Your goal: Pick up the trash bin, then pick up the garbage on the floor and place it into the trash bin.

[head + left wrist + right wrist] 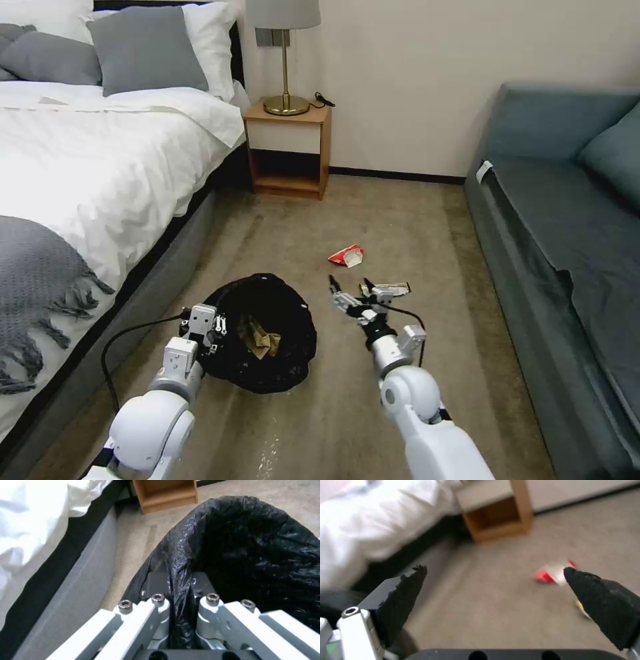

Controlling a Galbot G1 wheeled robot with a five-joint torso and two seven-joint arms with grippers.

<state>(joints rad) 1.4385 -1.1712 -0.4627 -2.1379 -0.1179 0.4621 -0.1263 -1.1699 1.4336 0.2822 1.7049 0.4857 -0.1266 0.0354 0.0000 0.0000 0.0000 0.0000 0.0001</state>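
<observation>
- The left gripper (180, 597) is clamped on the near-left rim of the trash bin (267, 333), its fingers pinching the black bag (253, 555) folded over the edge
- A crumpled brown paper bag (260, 337) lies inside the bin
- The right gripper (350, 287) hangs with its jaws spread wide and nothing between them, just right of the bin
- A red-and-white packet (347, 255) lies on the carpet beyond the right gripper, apart from it
- A flat snack wrapper (393, 289) lies just right of that gripper's fingertips; whether they touch is hard to tell
- The bed (100, 167) flanks the bin on the left, the sofa (567, 233) stands to the right, and the nightstand (288, 150) is by the far wall; open carpet lies between gripper and litter
</observation>
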